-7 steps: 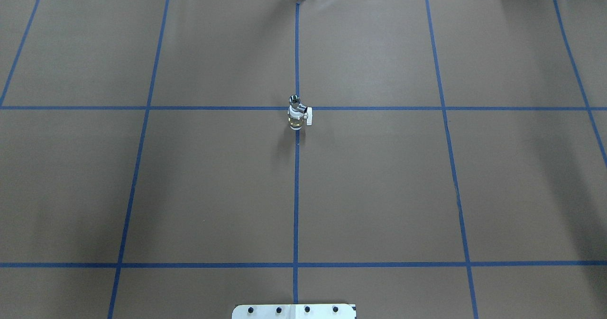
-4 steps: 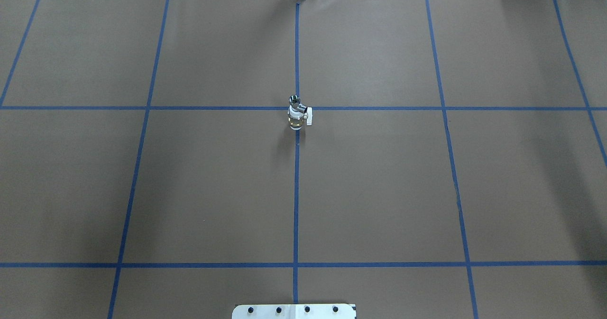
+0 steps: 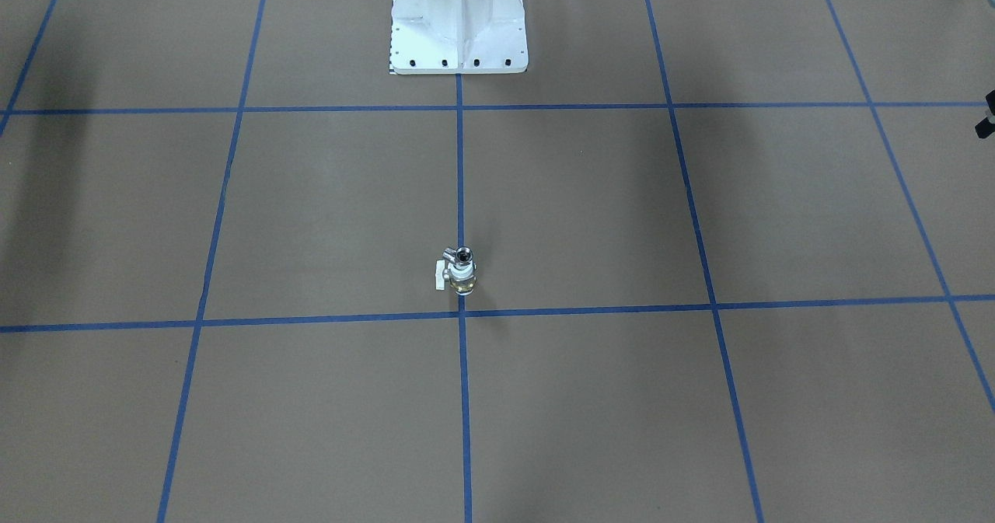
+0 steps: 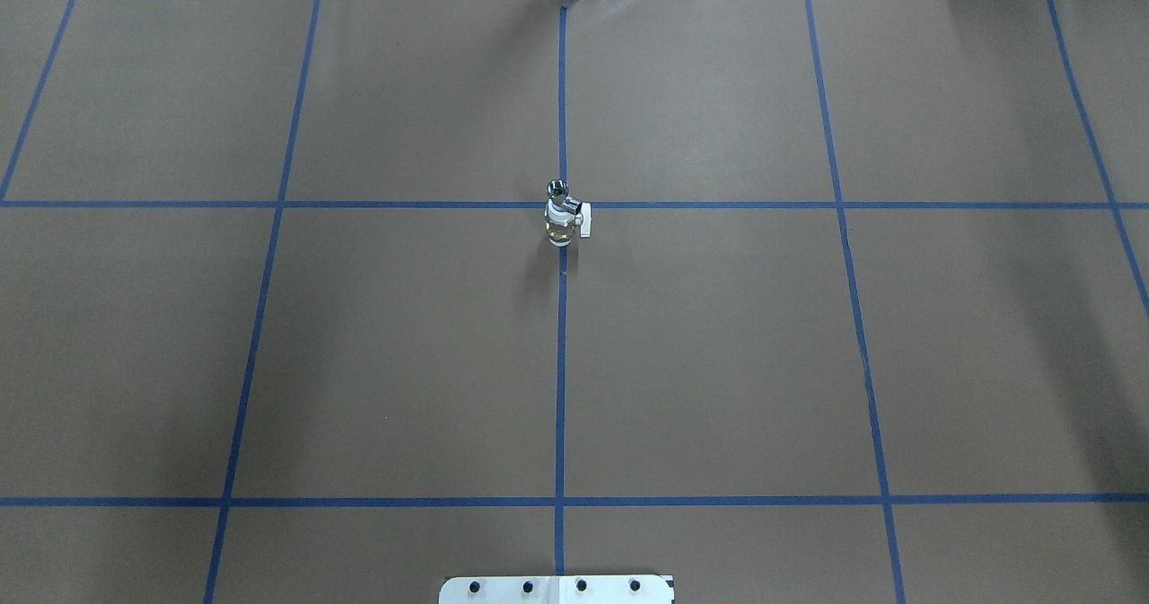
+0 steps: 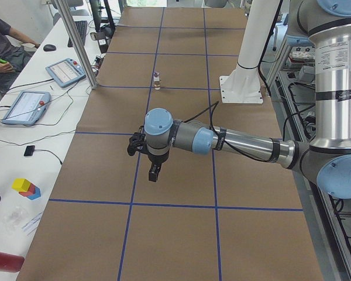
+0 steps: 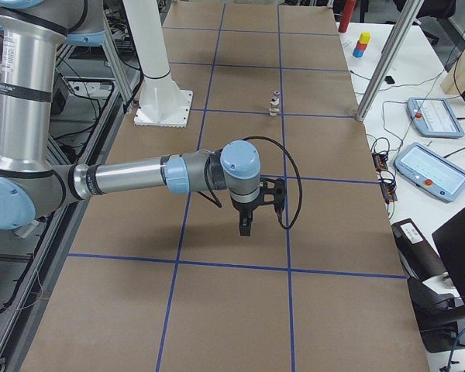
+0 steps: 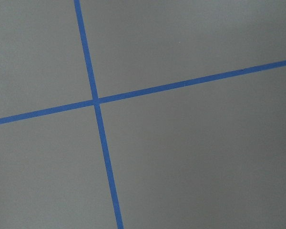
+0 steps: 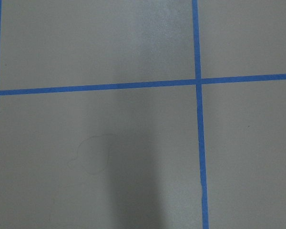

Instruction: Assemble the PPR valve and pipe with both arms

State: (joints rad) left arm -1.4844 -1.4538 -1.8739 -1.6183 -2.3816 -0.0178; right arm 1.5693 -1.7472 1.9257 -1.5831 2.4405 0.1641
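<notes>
In the front-facing view we see the PPR valve (image 3: 460,277) standing upright on the brown counter (image 3: 311,212), on the centre line of blue tape (image 3: 460,181) just beside a crossing. The shiny pipe (image 3: 461,256) sits on top of it, touching it. The white pedestal (image 3: 459,18) stands well apart, at the top.

From overhead we see the same pair at the middle crossing, the valve's white handle pointing to the view's right.

From the exterior left view we see the left arm (image 5: 234,142) stretched high over the counter, its left pincer (image 5: 154,174) pointing down, well apart from the valve far behind. Its jaws are apart.

From the exterior right view, the right arm (image 6: 132,177) reaches out likewise. Its right pincer (image 6: 245,227) points down, and we cannot tell whether its jaws are apart or together.

Both wrist views show only counter and tape lines.
</notes>
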